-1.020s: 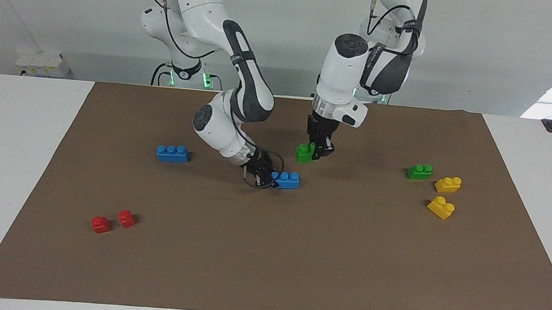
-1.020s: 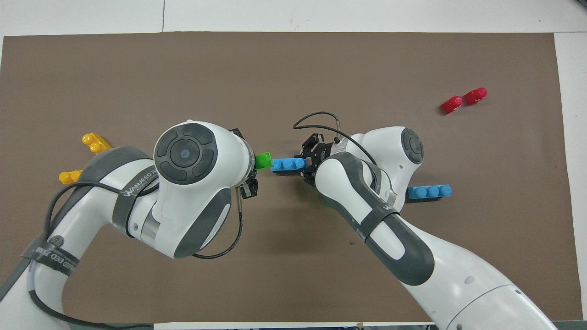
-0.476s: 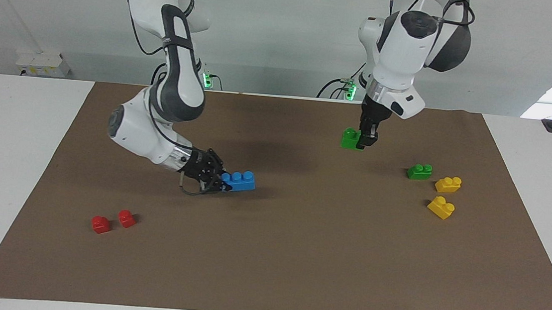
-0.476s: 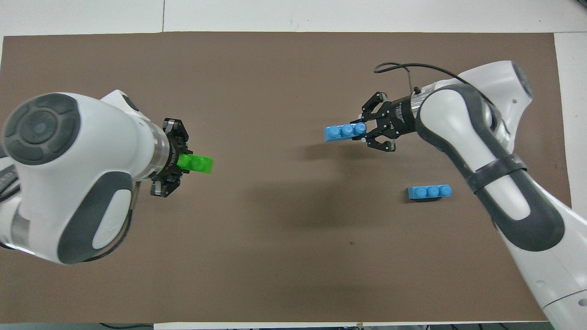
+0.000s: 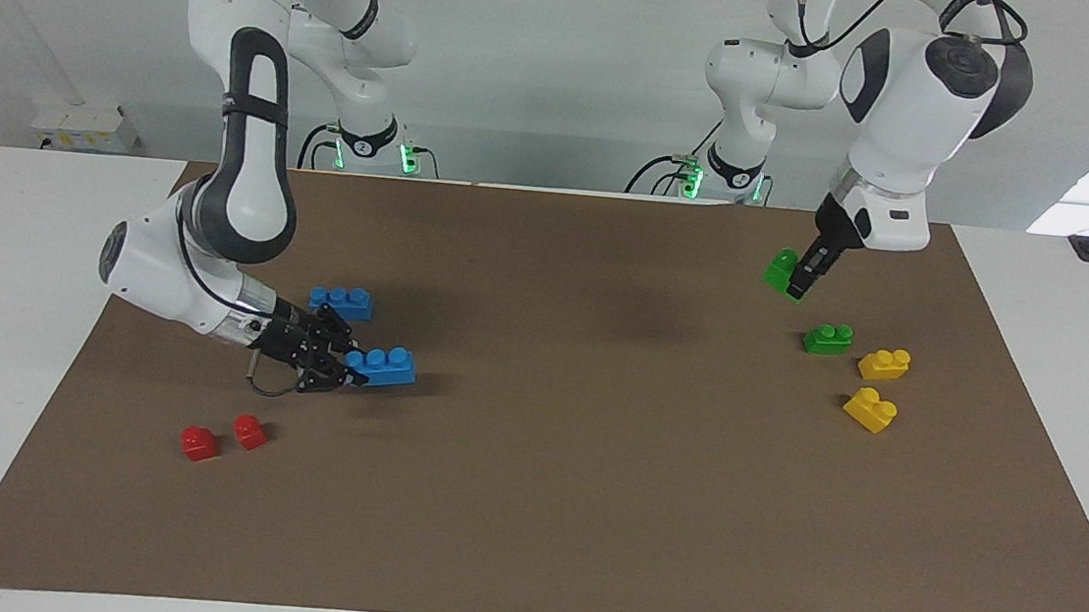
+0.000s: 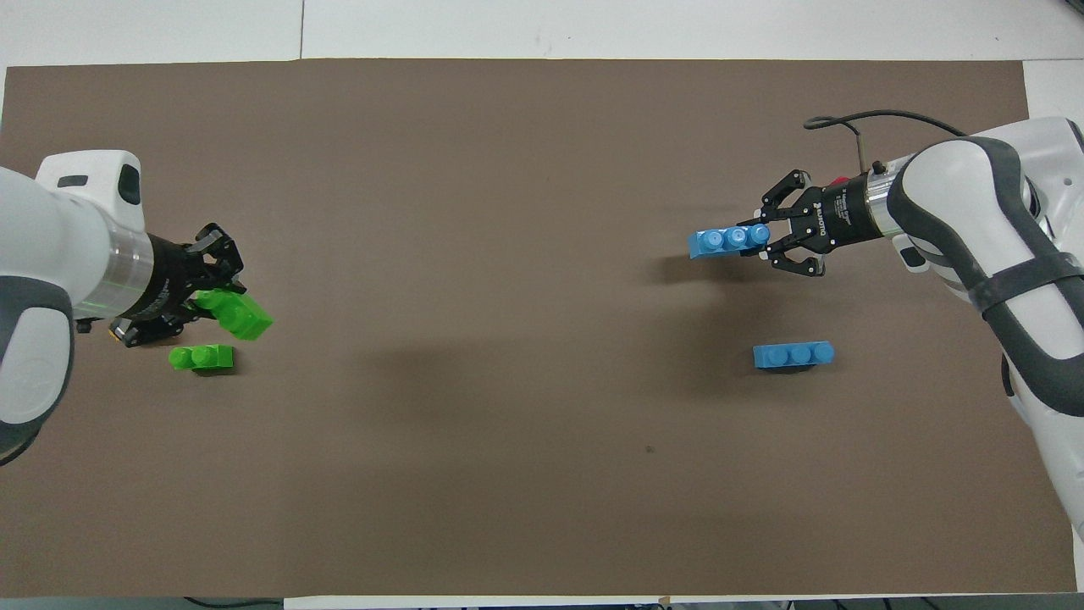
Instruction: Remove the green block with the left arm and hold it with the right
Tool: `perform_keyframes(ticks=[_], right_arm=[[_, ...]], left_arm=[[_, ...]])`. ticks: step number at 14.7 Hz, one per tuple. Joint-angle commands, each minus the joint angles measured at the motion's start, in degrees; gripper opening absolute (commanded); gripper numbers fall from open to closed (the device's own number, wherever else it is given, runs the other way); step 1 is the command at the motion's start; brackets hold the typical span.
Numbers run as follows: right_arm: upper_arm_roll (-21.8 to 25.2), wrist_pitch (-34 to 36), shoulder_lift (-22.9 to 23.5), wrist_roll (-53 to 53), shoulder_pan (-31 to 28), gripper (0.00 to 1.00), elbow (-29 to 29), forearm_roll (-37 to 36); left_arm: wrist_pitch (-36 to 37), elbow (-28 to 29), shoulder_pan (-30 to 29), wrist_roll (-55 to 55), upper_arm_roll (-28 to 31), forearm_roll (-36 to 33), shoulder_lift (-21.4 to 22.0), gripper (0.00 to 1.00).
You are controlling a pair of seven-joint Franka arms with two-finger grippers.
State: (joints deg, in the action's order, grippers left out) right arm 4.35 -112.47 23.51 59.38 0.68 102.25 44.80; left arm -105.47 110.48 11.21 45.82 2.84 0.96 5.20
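The green block [image 5: 780, 268] [image 6: 240, 313] hangs tilted in the air, with my left gripper [image 5: 798, 281] [image 6: 206, 302] shut on it. It is over the mat at the left arm's end, well above a second green brick [image 5: 827, 339] [image 6: 201, 357] that lies on the mat. My right gripper [image 5: 354, 366] [image 6: 767, 245], the one with the wire loop, is shut on one end of a blue three-stud brick [image 5: 384, 365] [image 6: 727, 242]. It holds that brick low over the mat toward the right arm's end.
Two yellow bricks [image 5: 884, 363] [image 5: 871, 410] lie beside the loose green brick. Another blue brick [image 5: 341, 302] [image 6: 793, 354] lies on the brown mat [image 5: 586, 507] near my right gripper. Two small red blocks [image 5: 198, 442] [image 5: 249, 431] lie farther from the robots.
The two arms have pulled apart from the middle of the mat. The left carried the green block toward its end, and the right carried the blue brick toward its end.
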Motion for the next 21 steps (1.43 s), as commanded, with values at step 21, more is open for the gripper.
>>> perform_keyframes(ticks=[21], right_arm=[[-0.8,-1.5,1.6,-8.5,-7.1,0.00,3.7,-3.8]], left_arm=[[-31.8,12.7,-7.4,0.5,-0.6,0.9,-10.0,0.00]])
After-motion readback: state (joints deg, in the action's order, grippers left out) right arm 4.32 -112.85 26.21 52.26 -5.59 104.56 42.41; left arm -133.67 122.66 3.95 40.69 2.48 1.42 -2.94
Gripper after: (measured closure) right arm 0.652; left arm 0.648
